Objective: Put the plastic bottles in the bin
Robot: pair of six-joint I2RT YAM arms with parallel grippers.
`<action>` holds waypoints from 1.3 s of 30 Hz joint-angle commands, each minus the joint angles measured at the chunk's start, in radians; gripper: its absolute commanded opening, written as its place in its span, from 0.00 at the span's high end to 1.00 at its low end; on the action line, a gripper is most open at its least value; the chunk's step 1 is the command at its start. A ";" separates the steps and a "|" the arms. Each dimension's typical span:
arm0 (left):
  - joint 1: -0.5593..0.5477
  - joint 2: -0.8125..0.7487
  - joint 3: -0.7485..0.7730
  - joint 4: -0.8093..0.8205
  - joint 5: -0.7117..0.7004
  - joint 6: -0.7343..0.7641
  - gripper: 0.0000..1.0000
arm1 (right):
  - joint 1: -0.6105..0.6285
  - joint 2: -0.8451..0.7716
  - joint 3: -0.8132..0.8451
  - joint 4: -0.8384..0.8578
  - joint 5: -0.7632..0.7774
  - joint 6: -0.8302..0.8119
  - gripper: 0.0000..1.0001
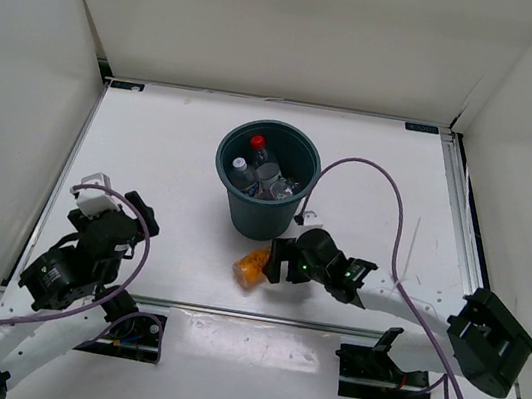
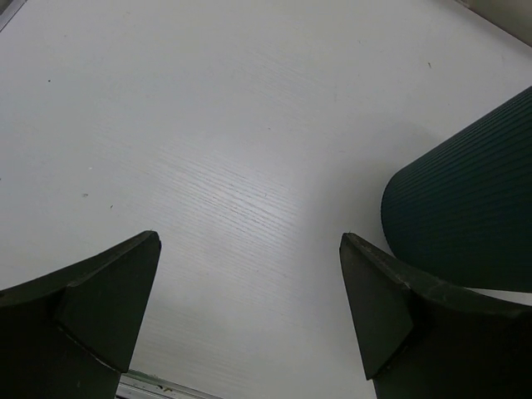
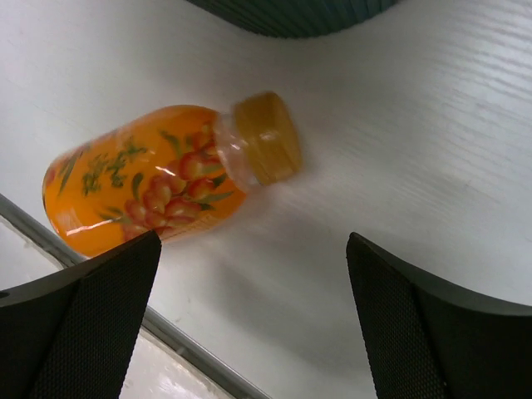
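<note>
The short orange bottle point(image 3: 158, 183) is seen lying on its side on the white table point(image 3: 432, 125), its cap angled toward the bin point(image 3: 291, 12). It is placed just ahead of the right claw point(image 3: 253, 241), off toward one of the fingers point(image 3: 83, 316) and close to the table's near edge. The bottle is not touched: the right claw's jaws are held wide apart and empty, with bare tabletop between them, apparently so that the round body can be straddled before any closing. Beyond the claw the bin is stood upright, and four clear bottles point(image 1: 262, 174), one topped with a red cap point(image 1: 258, 143), are already gathered inside it. The orange one is judged to be the only bottle left to be moved. The left claw point(image 2: 249, 241) is parked well apart on the other side, its jaws likewise spread fully and holding nothing. Only tabletop is seen beneath it and the bin's ribbed wall at its right, so the right arm is presumably being given room.
</note>
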 commanded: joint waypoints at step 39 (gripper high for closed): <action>0.002 -0.032 -0.006 -0.009 0.193 -0.093 0.00 | 0.235 0.259 0.228 0.341 0.388 -0.708 0.00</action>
